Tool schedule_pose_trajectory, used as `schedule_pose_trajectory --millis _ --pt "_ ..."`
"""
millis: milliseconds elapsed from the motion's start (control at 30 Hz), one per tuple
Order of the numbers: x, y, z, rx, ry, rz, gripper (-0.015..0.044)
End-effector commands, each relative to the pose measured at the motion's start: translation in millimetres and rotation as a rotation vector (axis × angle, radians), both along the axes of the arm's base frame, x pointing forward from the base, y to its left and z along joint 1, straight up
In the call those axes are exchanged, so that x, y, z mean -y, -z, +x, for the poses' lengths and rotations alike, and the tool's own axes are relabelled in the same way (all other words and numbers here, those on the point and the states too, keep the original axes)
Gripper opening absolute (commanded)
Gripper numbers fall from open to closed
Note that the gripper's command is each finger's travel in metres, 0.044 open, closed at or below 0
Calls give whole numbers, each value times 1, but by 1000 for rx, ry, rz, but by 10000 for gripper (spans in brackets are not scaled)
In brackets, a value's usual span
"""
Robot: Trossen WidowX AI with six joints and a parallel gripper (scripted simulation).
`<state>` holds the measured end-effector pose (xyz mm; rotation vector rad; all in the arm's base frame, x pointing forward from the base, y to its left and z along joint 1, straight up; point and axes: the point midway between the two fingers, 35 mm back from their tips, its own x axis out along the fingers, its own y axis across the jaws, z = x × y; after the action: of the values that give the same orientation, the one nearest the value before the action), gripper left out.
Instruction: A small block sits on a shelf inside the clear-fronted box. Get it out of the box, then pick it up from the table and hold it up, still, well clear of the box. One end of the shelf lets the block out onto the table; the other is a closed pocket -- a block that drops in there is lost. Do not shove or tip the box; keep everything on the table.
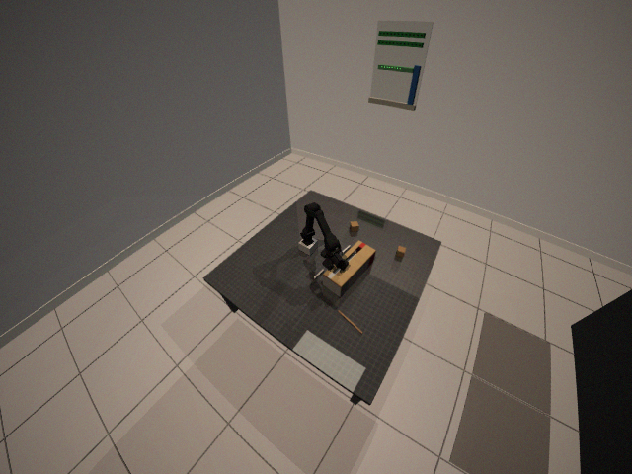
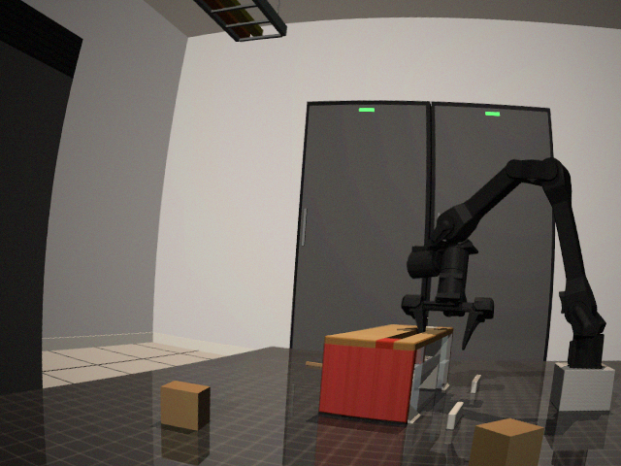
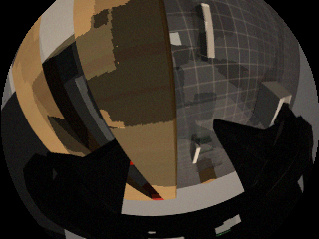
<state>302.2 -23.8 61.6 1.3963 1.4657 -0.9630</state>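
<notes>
The box (image 1: 358, 264) (image 2: 366, 383) (image 3: 150, 169) stands on the table, with a wooden lid, a red end wall and a clear front. A long dark slot (image 2: 407, 335) (image 3: 82, 107) runs along the lid, with a red mark (image 1: 362, 246) (image 2: 385, 343) (image 3: 158, 199) at its end. My gripper (image 2: 442, 340) (image 3: 173, 129) is open and empty, pointing down. One fingertip is at the slot; whether it is inside I cannot tell. The other hangs outside the clear front. The small block is not clearly visible; a sliver of red (image 3: 131, 163) shows beside the finger in the wrist view.
Two brown cubes stand beyond the red end, one (image 1: 400, 251) (image 2: 179, 406) behind the box, the other (image 1: 354, 225) (image 2: 506, 444) on the base's side. White bars (image 2: 454, 415) (image 3: 208, 32) stand before the clear front. A thin stick (image 1: 350, 322) lies past the other end.
</notes>
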Motion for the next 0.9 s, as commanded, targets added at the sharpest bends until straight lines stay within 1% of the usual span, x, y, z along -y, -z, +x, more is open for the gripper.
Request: schedule_pose_trajectory --millis 0,133,167,300,867 --pt "0 8 -1 -5 -4 4 400" --pt "1 14 -2 -5 -4 4 400" --pt "1 8 -1 0 0 0 400" --pt "-2 8 -1 0 0 1 400" --pt "-48 10 -4 -2 0 5 400"
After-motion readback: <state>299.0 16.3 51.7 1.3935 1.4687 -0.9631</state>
